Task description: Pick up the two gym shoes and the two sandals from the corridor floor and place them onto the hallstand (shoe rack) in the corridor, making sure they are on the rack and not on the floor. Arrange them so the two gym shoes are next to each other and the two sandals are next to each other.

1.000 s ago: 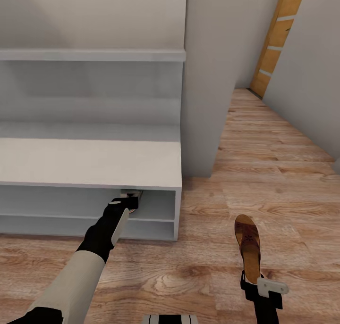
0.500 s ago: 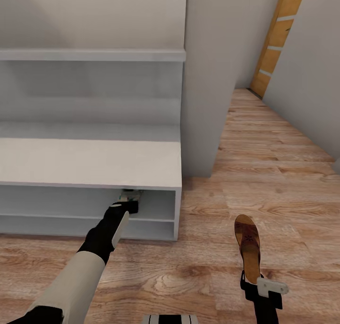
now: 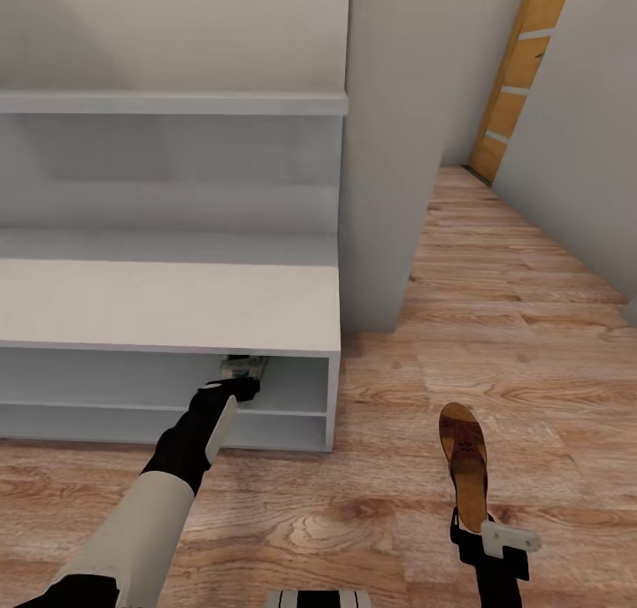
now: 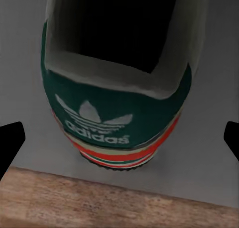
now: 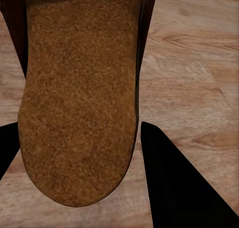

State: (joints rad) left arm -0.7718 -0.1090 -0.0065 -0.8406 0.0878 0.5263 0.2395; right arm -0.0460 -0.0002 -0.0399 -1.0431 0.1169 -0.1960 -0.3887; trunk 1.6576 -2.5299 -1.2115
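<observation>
Gym shoe (image 4: 117, 113) on hallstand (image 3: 168, 307) shelf; right claw (image 5: 79, 153) pinches sandal (image 3: 466, 462)

Home corridor/entryway, simulator render: warm brown wood-grain plank floor (image 3: 531, 325) running between plain pale-grey walls (image 3: 389, 148) toward a tall orange-tan wooden door with light panel stripes (image 3: 522, 68) at the far end. Wide low pale-grey shoe rack (image 3: 168, 303) with flat top, two open shelf levels and a floating shelf on its back panel sits against the wall. Footwear confirms it: a cream sneaker with green heel patch and red-orange sole trim (image 4: 117, 108) on the rack's shelf, a maroon-brown sandal with tan cork footbed (image 3: 466, 466) over the floor.
</observation>
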